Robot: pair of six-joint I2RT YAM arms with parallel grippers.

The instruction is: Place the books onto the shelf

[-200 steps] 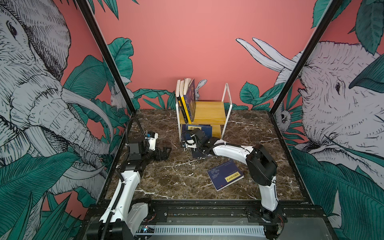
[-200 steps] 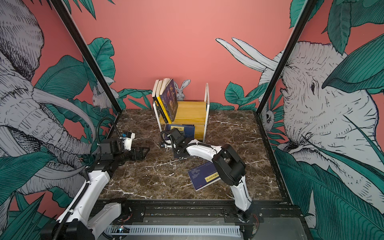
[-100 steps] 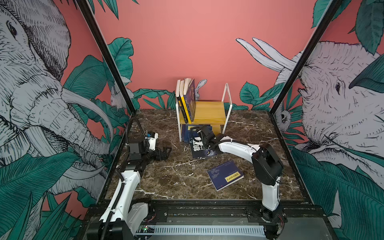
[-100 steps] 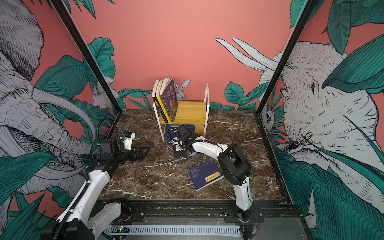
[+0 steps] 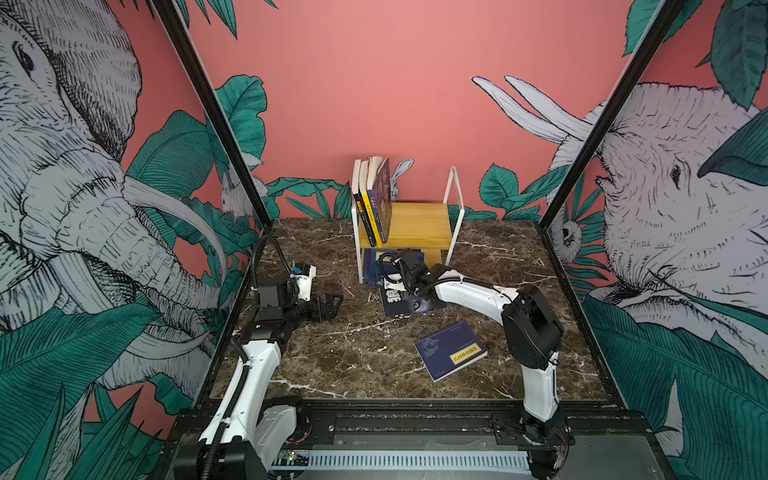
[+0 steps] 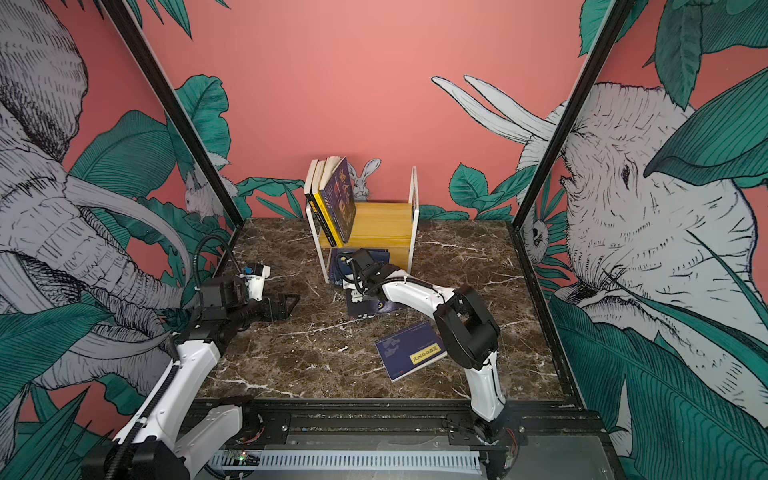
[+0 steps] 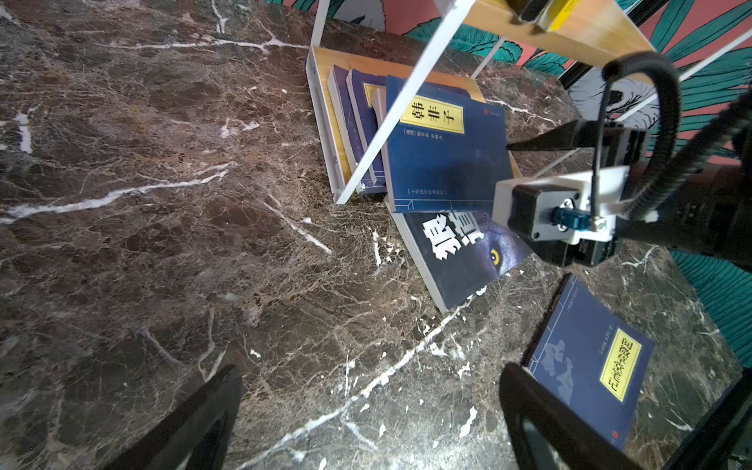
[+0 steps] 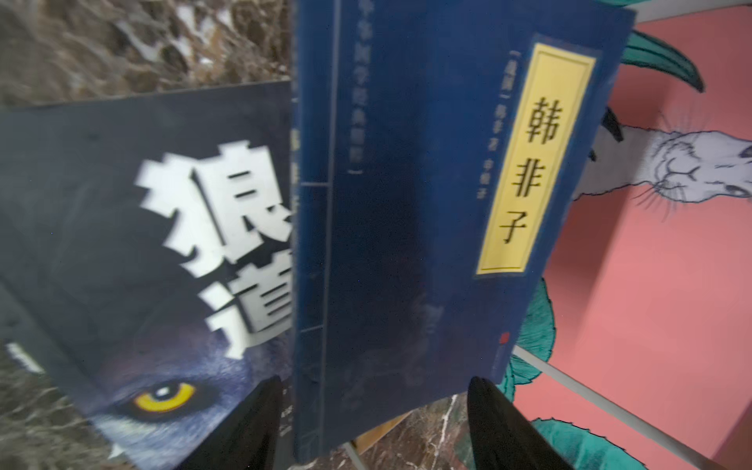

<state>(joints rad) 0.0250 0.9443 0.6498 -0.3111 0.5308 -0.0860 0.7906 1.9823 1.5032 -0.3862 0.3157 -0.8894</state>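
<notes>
**A:** In both top views, where are the books?

**B:** A few books (image 5: 372, 199) stand leaning together on the upper board of the shelf (image 5: 419, 216), likely propping one another up. A black book (image 5: 409, 305) and a loose navy book (image 5: 451, 351) lie flat on the surface (image 5: 332, 361), not yet shelved.

**A:** And the arms?

**B:** The right pincer (image 5: 397, 270) reaches low, to the mouth of the lower tier. Its tips are hidden by its own wrist. The left pincer (image 5: 334, 307) hovers well aside, spread wide and empty, probably to keep out of the way.

**A:** What does the left wrist view show?

**B:** A leaning navy book (image 7: 443, 162) rests partly on a stack (image 7: 358, 122) in the lower tier, with its lower edge over the black book. One of the right pincer's fingers (image 7: 545, 140) meets the book's edge. The other finger is hidden behind the camera housing (image 7: 557, 207).

**A:** And the right wrist view?

**B:** The jaws stand apart at that book's near edge. It looks more like a nudge inward than a grip, though the contact is too blurred to be sure.
</notes>
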